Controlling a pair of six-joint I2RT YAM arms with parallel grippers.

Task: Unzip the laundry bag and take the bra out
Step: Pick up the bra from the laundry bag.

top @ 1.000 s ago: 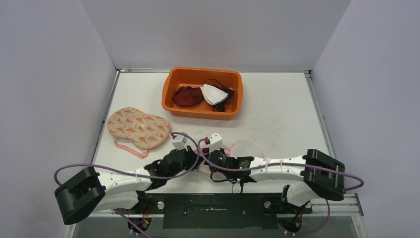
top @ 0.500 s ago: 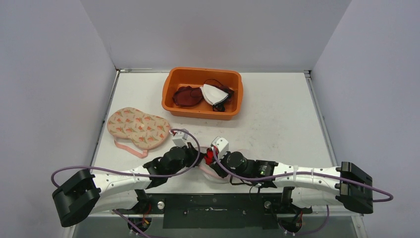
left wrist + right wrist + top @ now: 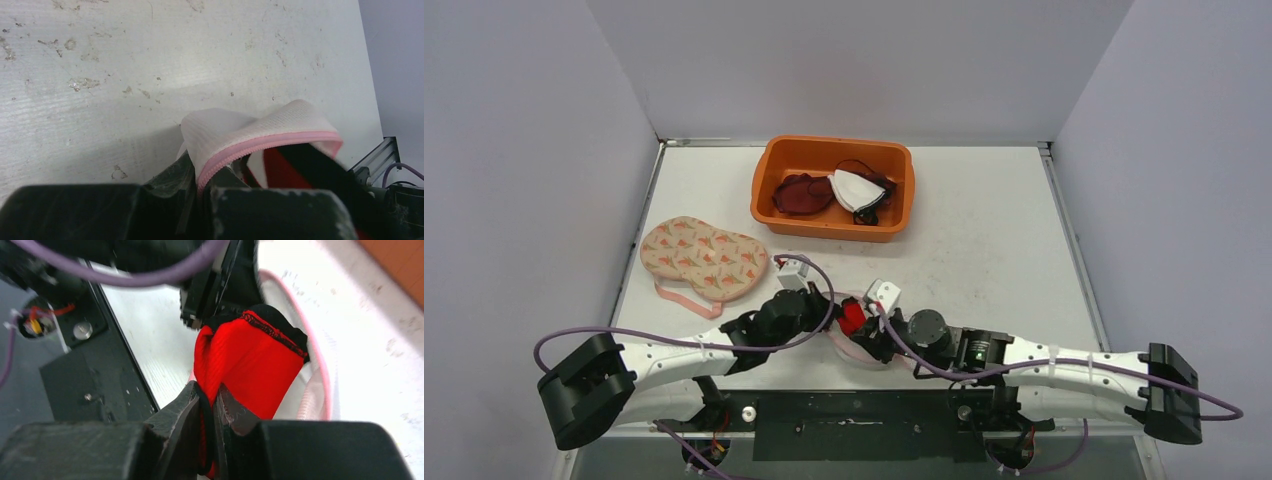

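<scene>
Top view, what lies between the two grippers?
The red, black-trimmed fabric bra, poking out of the pink-zippered white mesh laundry bag, seen in the top view.

Plain lavender-grey walls (image 3: pixel 524 150) on three sides; white scuffed table (image 3: pixel 984 230); black rail (image 3: pixel 854 425) at near edge.

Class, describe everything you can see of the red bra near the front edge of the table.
The bra is bright red, ribbed-looking fabric with a black stitched edge along its top. It is bunched into a soft lump, partly out of the white mesh laundry bag, whose pink zip edge curves around it. The right hand is shut on a fold of it. It sits near the front of the table. Cups and straps cannot be told apart.
</scene>
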